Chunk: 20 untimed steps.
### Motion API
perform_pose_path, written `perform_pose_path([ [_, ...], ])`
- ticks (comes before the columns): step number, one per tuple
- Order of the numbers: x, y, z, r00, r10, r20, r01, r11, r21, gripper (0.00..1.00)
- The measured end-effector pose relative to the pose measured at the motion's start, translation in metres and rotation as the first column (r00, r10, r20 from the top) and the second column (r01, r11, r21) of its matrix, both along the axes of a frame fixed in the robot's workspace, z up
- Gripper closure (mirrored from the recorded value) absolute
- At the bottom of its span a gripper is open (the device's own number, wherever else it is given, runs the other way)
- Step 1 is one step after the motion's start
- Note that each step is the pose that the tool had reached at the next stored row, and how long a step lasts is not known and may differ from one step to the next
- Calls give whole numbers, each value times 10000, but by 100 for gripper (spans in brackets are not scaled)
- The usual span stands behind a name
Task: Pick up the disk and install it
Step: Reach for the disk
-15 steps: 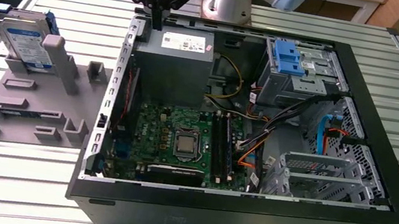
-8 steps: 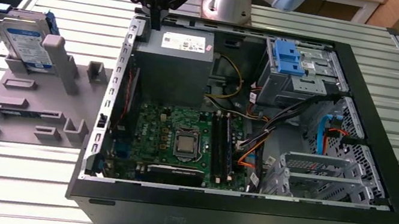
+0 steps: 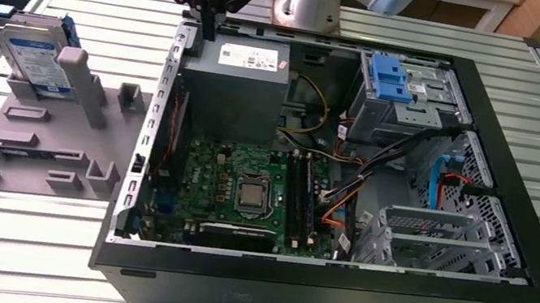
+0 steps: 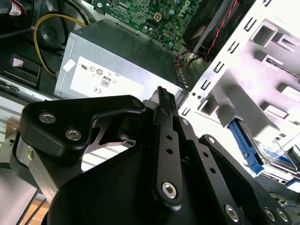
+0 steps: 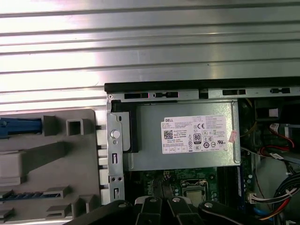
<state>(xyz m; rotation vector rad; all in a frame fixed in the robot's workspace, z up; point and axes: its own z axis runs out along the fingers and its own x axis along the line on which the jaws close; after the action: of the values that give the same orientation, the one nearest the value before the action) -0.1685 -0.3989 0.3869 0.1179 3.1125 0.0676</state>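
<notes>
Disk (image 3: 31, 60): silver drive with a white-and-blue label and blue side rails. It stands on edge, leaning in a grey holder (image 3: 41, 142) on the slatted worktop (image 3: 1, 247). It is outside the open computer case (image 3: 334, 294), on the exterior view's left, and nothing but the holder touches it.

Nearest inside the case: circuit board (image 3: 242, 188) and an empty metal cage (image 3: 437, 237).

Further back: grey power box (image 3: 244, 77) with a white sticker, a blue bracket (image 3: 387, 76), and loose cables (image 3: 332, 141) between them.

Farthest: gripper (image 3: 205, 34), hanging over the case's back corner just beside the power box and well apart from the disk. Its jaws are pressed together and hold nothing.

Likely hazards:
- Jaws this tightly closed cannot take the disk.
- The tips hang close to the case wall, so a low sideways pass could strike it.
- A holder post stands in front of the disk and could be caught along with it.
- The cables near the bracket could snag a drive going in.

Views:
- The exterior view gives the full layout and the disk's label face.
- The second wrist view shows the disk (image 4: 277, 158) at an angle, beyond the gripper (image 4: 161, 92).
- The first wrist view looks straight down on the power box (image 5: 187, 136) and the case rim.
</notes>
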Motion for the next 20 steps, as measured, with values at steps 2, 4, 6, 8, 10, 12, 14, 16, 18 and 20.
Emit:
perform_pose_path([
  [2, -5, 0, -1, 10000, -1, 0, 1, 10000, 0, 89],
  [4, -10, 0, -2, 10000, 0, 0, 0, 10000, 0, 89],
  [6, -15, 0, -2, 10000, -1, 0, 1, 10000, 0, 89],
  [8, -19, 0, -3, 10000, -1, 0, 1, 10000, 0, 89],
  [10, -23, 0, -4, 10000, 0, 0, 0, 10000, 0, 89],
  [12, -29, 0, -5, 10000, -1, 0, 1, 10000, 0, 89],
  [14, -39, 0, -7, 10000, -1, 0, 1, 10000, 1, 89],
  [16, -55, 0, -7, 10000, 0, -1, 0, 10000, -1, 89],
  [18, -95, 0, -8, 10000, 0, 0, 0, 10000, 0, 89],
  [20, -153, 5, -9, 10000, 0, -1, 0, 10000, 0, 89],
])
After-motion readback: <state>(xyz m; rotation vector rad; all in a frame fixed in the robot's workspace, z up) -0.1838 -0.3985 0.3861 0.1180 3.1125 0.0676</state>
